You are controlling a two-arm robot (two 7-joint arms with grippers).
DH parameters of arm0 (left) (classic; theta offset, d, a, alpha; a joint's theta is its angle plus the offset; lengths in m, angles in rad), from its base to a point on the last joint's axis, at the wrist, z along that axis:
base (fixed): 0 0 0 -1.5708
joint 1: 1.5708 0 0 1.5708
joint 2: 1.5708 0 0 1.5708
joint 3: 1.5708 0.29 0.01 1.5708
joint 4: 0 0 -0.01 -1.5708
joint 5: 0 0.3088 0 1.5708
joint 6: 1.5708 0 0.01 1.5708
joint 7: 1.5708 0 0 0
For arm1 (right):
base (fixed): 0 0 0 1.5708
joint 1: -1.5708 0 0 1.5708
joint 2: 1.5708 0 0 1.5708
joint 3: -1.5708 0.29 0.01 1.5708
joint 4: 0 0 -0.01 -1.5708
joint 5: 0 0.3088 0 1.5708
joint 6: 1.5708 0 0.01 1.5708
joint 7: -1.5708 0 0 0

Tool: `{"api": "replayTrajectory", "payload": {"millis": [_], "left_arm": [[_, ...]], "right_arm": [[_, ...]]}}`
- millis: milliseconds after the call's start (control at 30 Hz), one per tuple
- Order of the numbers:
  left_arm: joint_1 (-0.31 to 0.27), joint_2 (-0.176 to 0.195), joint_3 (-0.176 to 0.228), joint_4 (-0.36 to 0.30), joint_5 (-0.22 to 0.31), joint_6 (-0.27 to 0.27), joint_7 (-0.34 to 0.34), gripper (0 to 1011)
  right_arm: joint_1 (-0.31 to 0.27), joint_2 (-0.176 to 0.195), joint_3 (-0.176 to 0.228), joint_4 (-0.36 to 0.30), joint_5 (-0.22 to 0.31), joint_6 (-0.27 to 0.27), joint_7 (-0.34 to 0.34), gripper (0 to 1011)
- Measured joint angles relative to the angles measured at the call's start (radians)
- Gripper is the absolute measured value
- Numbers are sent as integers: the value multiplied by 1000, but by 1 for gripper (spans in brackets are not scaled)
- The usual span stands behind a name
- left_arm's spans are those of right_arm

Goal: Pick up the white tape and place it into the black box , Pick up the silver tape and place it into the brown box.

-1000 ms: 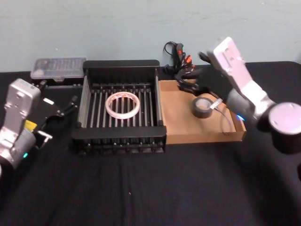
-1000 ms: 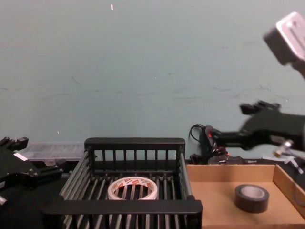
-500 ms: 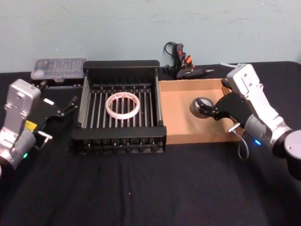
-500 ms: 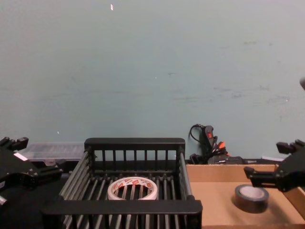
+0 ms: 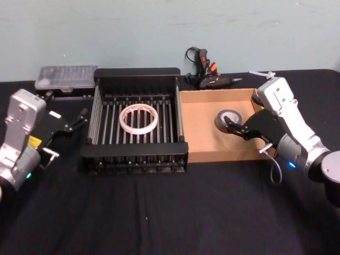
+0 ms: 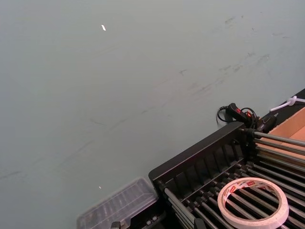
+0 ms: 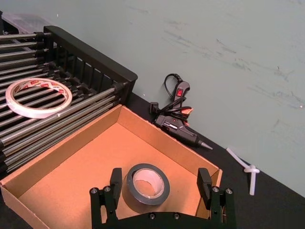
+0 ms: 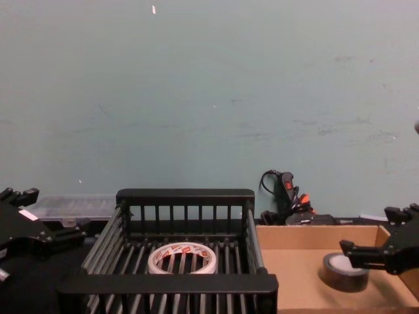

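The white tape (image 5: 139, 118) (image 8: 182, 260) lies flat on the barred bottom of the black box (image 5: 135, 71) (image 8: 184, 195). Over in the brown box (image 5: 202, 133) (image 7: 71, 176), the silver tape (image 5: 228, 118) (image 7: 146, 187) rests flat near the right wall. My right gripper (image 5: 234, 129) (image 7: 159, 183) is open and low at the tray's right side. Its fingers (image 7: 116, 179) are above and to the right of the silver roll without touching it. My left gripper (image 5: 66, 133) (image 8: 46, 216) is parked open, left of the black box.
A black glue gun (image 5: 204, 71) (image 7: 178, 124) with its cord lies behind the brown box. A clear plastic case (image 5: 66, 77) (image 6: 119, 207) sits behind the left gripper. A white zip tie (image 5: 263, 74) lies at the back right. Black cloth covers the table.
My right arm has come down from high over the back of the brown box to its right side. The silver tape stayed on the tray floor. The left arm has not moved.
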Motion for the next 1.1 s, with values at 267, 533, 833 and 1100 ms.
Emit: {"api": "replayTrajectory", "payload": {"millis": [267, 533, 833, 1100], "left_arm": [[0, 0, 0, 0, 0, 0, 0, 1001], [0, 0, 0, 0, 0, 0, 0, 1001], [0, 0, 0, 0, 0, 0, 0, 1002], [0, 0, 0, 0, 0, 0, 0, 1001]], "right_arm": [[-1, 1, 0, 0, 0, 0, 0, 1002], [-1, 1, -1, 0, 0, 0, 0, 1002], [-1, 1, -1, 0, 0, -1, 0, 1002], [-1, 1, -1, 0, 1, -1, 0, 1002]]}}
